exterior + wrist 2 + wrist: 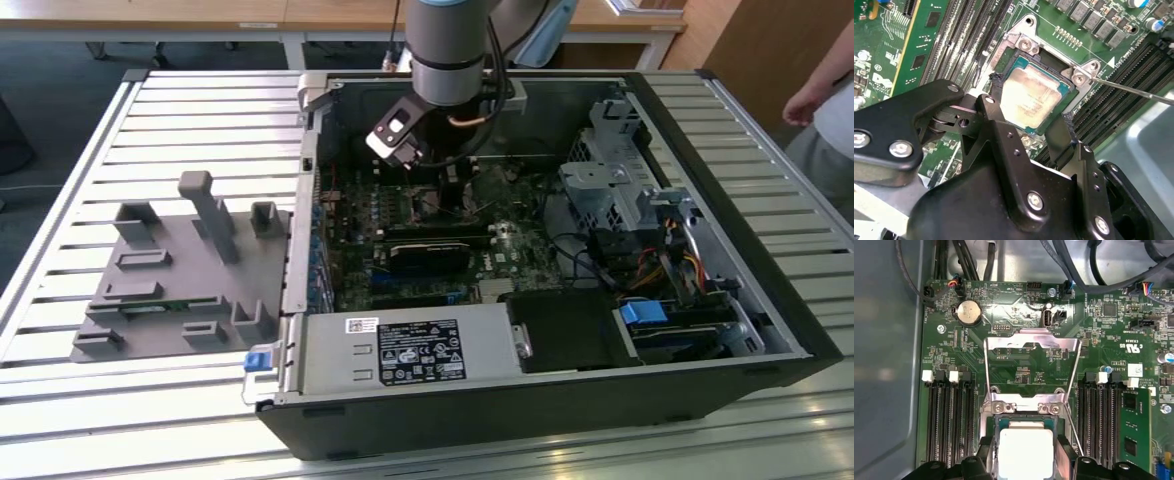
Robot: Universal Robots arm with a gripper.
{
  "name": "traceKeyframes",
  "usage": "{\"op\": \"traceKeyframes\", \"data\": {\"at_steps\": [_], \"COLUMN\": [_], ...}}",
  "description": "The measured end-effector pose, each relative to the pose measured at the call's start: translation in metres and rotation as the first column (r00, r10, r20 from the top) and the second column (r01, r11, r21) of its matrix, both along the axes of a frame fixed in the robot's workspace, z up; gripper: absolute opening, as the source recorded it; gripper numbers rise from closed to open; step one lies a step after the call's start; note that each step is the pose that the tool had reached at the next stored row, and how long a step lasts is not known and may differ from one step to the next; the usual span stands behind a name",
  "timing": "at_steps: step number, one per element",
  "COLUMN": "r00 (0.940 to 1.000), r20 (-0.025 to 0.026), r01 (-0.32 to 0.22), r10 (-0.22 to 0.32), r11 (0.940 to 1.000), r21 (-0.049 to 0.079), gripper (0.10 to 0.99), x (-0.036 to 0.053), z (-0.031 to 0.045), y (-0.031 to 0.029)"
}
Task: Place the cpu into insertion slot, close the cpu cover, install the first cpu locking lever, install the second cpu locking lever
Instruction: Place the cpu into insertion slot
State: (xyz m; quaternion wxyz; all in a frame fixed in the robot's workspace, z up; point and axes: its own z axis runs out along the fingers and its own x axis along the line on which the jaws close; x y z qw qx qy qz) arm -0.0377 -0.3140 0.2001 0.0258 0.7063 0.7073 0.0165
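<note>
First wrist view: cpu (1025,450) in insertion slot (995,437); cpu cover (1029,336) open.

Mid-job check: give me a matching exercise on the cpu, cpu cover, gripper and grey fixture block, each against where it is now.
1 cpu
2 cpu cover
3 gripper
4 grey fixture block

A flipped open, clear of the insertion slot
B on the slatted table
C at the insertion slot, silvery top up
D directly over the cpu

Pairs: 1-C, 2-A, 3-D, 4-B
</note>
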Motion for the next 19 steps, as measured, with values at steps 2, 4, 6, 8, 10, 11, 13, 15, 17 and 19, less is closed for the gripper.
{"op": "traceKeyframes", "data": {"at_steps": [2,4,6,8,10,11,13,15,17,19], "r00": [1.0,1.0,1.0,1.0,1.0,1.0,1.0,1.0,1.0,1.0], "r20": [-0.0013,-0.0027,-0.004,-0.0049,-0.0052,-0.0054,-0.0057,-0.0061,-0.0063,-0.0063], "r01": [0.0,0.0,0.0,0.0,0.0,0.0,0.0,0.0,0.0,0.0], "r10": [0.0,0.0,0.0,0.0,0.0,0.0,0.0,0.0,0.0,0.0], "r11": [1.0,1.0,1.0,1.0,1.0,1.0,1.0,1.0,1.0,1.0], "r21": [0.0,0.0,0.0,0.0,0.0,0.0,-0.001,-0.001,-0.001,-0.001], "gripper": [0.616,0.616,0.537,0.478,0.42,0.361,0.302,0.243,0.125,0.106], "x": [0.0,0.0,0.0,0.0,0.0001,0.0001,0.0002,0.0002,0.0002,0.0002], "z": [0.003,0.0061,0.0083,0.0098,0.0103,0.0105,0.0106,0.0107,0.0109,0.0112], "y": [0.0,0.0,0.0,0.0,0.0,-0.0002,-0.0005,-0.0007,-0.0007,-0.0007]}}
